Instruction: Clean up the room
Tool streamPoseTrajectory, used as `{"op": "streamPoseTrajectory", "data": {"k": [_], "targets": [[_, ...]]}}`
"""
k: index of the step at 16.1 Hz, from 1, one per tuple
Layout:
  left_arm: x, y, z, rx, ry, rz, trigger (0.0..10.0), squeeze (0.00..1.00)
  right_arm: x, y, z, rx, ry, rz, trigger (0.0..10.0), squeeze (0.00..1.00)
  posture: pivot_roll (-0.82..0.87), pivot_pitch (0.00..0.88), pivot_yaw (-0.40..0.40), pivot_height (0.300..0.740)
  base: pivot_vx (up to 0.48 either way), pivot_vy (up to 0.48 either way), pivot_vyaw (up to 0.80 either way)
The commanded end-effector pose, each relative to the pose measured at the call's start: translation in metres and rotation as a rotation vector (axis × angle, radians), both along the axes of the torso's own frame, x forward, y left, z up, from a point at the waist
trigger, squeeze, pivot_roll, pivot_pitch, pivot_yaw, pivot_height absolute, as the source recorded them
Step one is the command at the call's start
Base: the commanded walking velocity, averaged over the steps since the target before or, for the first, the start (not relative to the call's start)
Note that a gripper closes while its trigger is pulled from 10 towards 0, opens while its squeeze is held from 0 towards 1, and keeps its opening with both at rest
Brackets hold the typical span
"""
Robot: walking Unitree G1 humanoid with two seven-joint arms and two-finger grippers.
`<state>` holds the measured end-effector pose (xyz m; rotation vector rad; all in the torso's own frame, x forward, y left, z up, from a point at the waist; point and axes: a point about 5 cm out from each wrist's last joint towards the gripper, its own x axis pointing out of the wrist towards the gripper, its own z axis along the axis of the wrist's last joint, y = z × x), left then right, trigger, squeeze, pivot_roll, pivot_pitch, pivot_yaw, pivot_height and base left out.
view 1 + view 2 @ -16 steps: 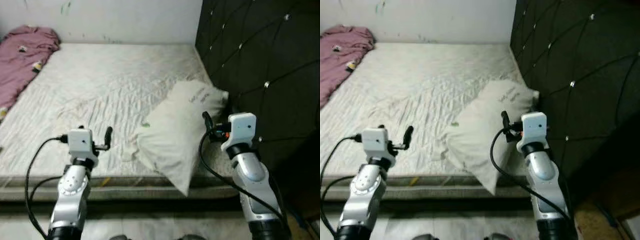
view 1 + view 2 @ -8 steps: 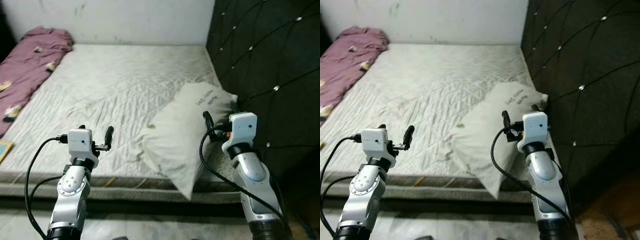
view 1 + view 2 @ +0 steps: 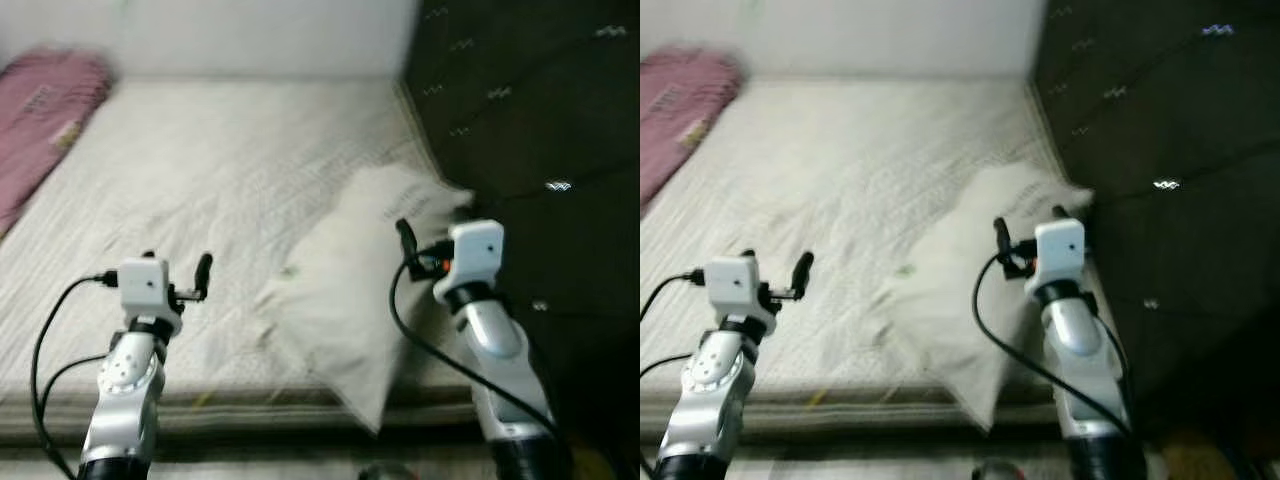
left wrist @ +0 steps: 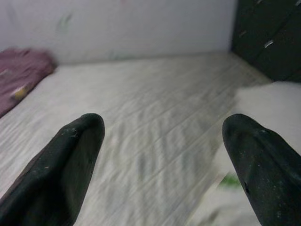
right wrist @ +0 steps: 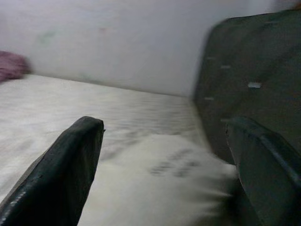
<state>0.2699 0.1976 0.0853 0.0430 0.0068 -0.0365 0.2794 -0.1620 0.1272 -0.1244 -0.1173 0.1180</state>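
You're facing the bed [image 3: 200, 170], views blurring. Headboard [image 3: 520, 130] is standing along its right edge. Pillow [image 3: 370, 280] is lying at the bed's front right corner, against the headboard. Purple blanket [image 3: 40, 110] is bunching at the far left corner. Left gripper [image 4: 160, 160] and right gripper [image 5: 164, 165] are hovering wide open, gripping nothing.
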Motion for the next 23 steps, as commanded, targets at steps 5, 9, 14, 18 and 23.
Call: {"op": "streamPoseTrajectory", "data": {"k": [5,9,14,18,23], "targets": [[0.004,0.001,-0.005,0.03,0.07,0.056,10.0,0.0,-0.002,0.002,-0.001,0.021,0.005,-0.017,10.0,0.0,-0.08,0.0,0.016,0.74,0.0,0.0,0.0],[0.028,0.01,0.005,0.201,0.01,0.017,10.0,0.0,0.003,0.001,0.004,0.013,-0.012,-0.025,10.0,0.0,-0.08,0.0,0.016,0.74,0.0,0.0,0.0],[0.051,-0.02,0.023,-0.1,-0.003,-0.253,10.0,0.0,0.007,0.005,0.004,0.027,-0.022,-0.025,10.0,0.0,-0.08,0.0,0.025,0.74,0.0,0.0,0.0],[0.027,-0.014,0.007,-0.073,-0.066,-0.106,10.0,0.0,0.0,0.007,-0.001,-0.001,-0.026,-0.036,10.0,0.0,-0.09,0.0,0.037,0.74,0.0,0.0,0.0],[0.0,0.002,0.008,-0.096,-0.083,0.021,10.0,0.0,-0.01,-0.012,-0.006,0.016,0.011,-0.163,10.0,0.0,-0.07,0.0,0.021,0.74,0.0,0.0,0.0]]}}
